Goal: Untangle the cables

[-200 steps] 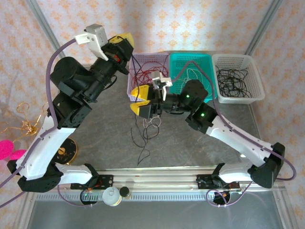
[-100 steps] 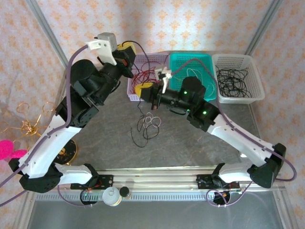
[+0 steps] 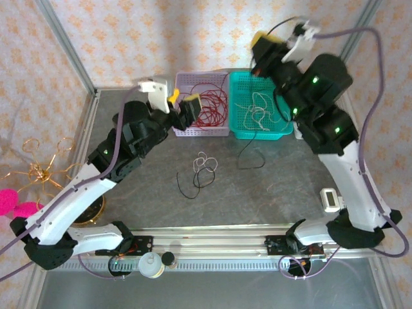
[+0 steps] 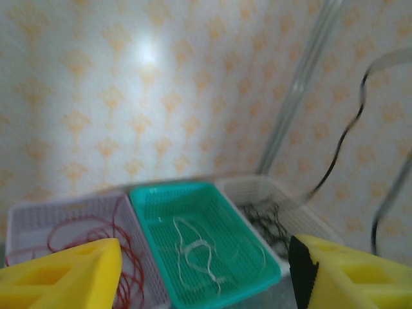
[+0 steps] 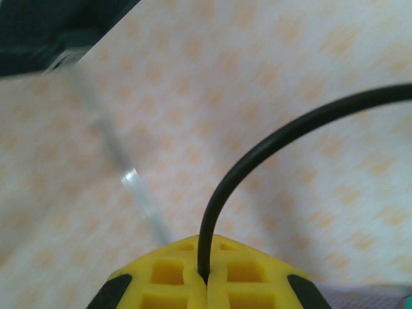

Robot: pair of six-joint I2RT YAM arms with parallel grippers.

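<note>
Above table [image 3: 277,187], cable [image 5: 270,138] in right hand [image 5: 206,283]

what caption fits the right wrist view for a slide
Right gripper shut on a black cable that arcs up against the patterned wall.

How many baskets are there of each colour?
Purple basket: 1
Teal basket: 1
White basket: 1
Total: 3
</note>
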